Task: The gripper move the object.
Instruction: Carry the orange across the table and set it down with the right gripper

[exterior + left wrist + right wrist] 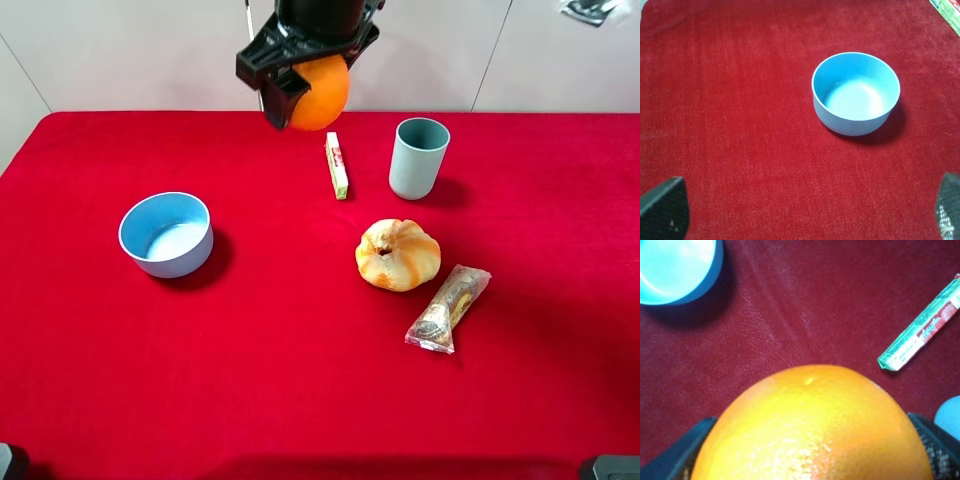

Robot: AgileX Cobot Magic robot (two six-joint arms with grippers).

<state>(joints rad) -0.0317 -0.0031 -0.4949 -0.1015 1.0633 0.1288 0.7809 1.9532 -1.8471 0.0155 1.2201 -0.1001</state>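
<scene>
No legible text was found. Printing is seen on the narrow green-white-red wrapped stick (338, 165), just beside the grey-blue plastic cup (418, 158), but it is too blurred to be read in any view.

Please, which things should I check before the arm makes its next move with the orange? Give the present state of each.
1. Orange sits between the fingers of the right gripper: ok.
2. Orange is lifted off the red cloth: ok.
3. Blue bowl is upright and holds nothing: ok.
4. Left gripper is open and holds nothing: ok.
5. Grip is firm enough not to slip: cannot tell.
</scene>
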